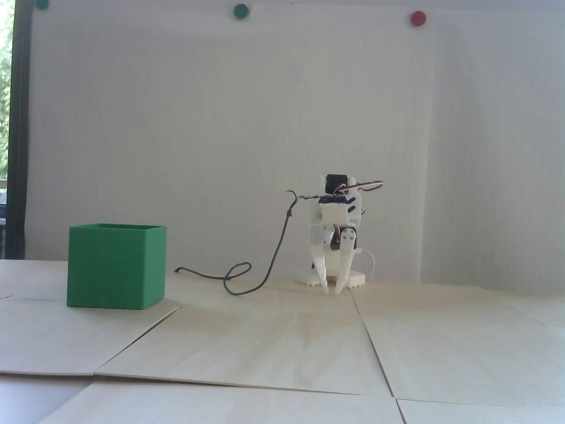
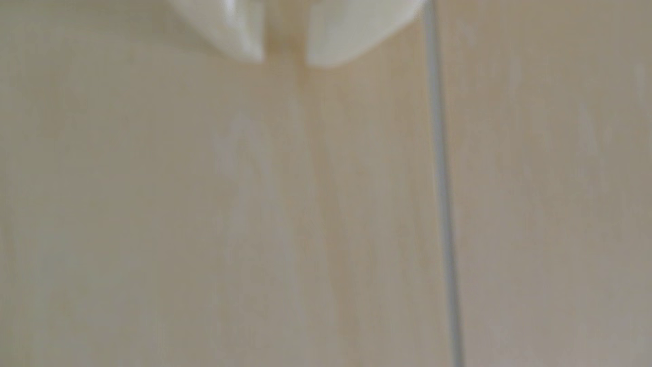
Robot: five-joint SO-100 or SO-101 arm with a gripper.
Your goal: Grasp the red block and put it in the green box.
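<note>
The green box [image 1: 114,269] stands open-topped on the light wooden table at the left of the fixed view. The red block shows in neither view. My white arm is folded low at the back of the table, well to the right of the box. My gripper [image 1: 332,291] points down with its tips at the table surface. In the blurred wrist view the gripper [image 2: 285,61] enters from the top edge. Its two white fingertips stand almost together, with only bare wood in the narrow slit between them.
A dark cable [image 1: 238,282] loops over the table between the box and the arm. The table is made of wooden boards with seams [image 2: 441,158]. Two green dots [image 1: 241,11] and a red dot [image 1: 417,18] are on the white back wall.
</note>
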